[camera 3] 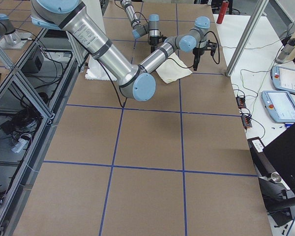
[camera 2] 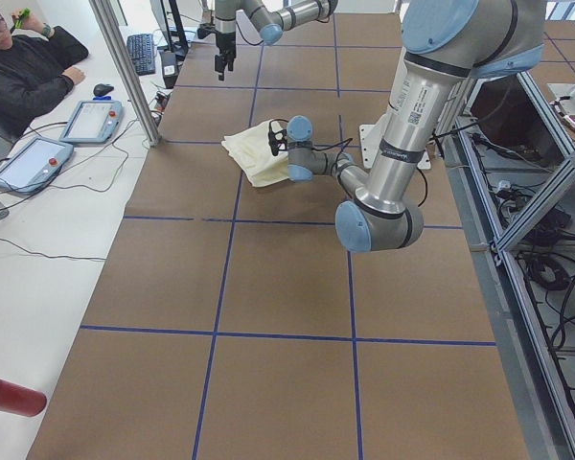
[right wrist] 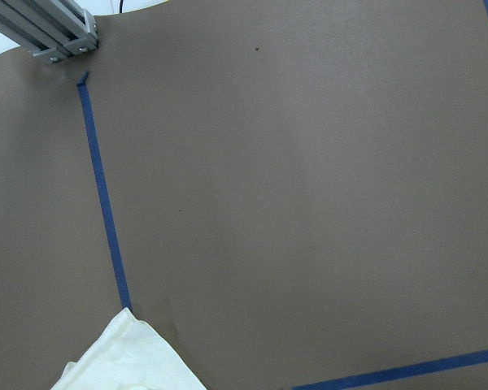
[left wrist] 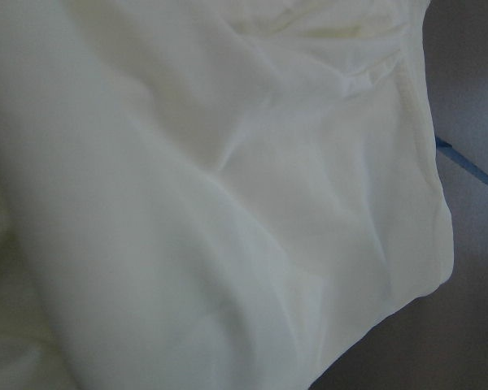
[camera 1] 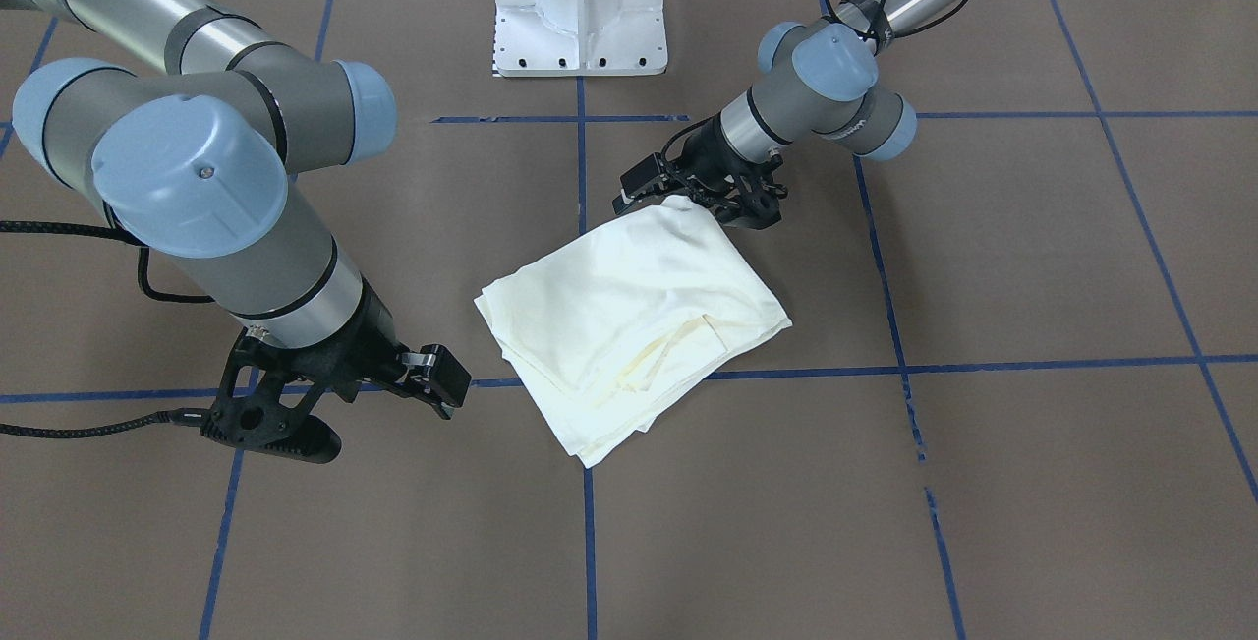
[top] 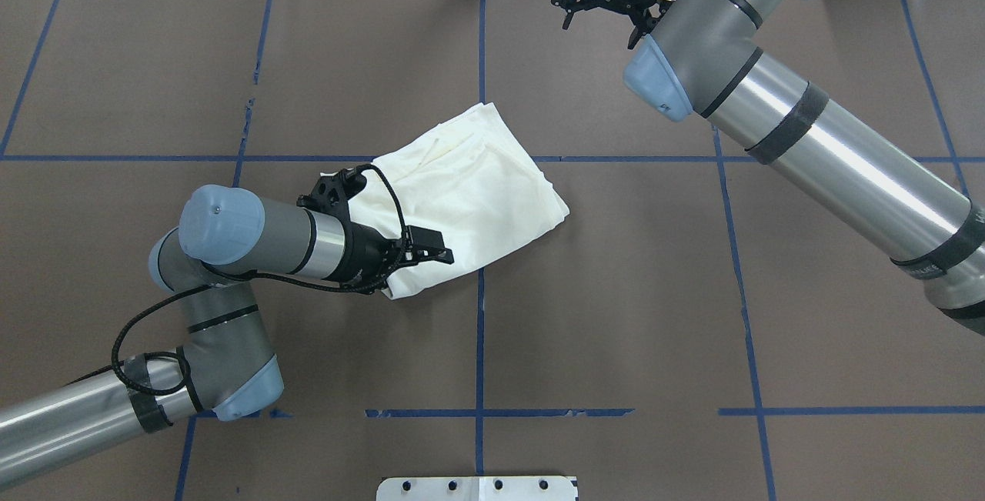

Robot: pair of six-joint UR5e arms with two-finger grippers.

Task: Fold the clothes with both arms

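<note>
The cream shirt (camera 1: pixel 639 316) lies folded into a rough square at the table's middle, plain side up, with no print showing. My left gripper (camera 1: pixel 722 200) is down at the shirt's corner nearest the robot, touching the cloth. The same gripper (top: pixel 396 266) covers that corner from above, with its jaws open. Cream cloth (left wrist: pixel 228 203) fills the left wrist view at close range. My right gripper (top: pixel 600 20) hangs over bare table near the far edge, well away from the shirt, and looks open and empty. The shirt's tip (right wrist: pixel 130 361) shows at the bottom of the right wrist view.
The white base block (camera 1: pixel 580 21) stands at the robot's side of the table. Blue tape lines (top: pixel 481 62) cross the brown table top. An aluminium post (right wrist: pixel 53 32) rises at the far edge. A person (camera 2: pixel 24 67) sits at a side desk with tablets (camera 2: pixel 91 120).
</note>
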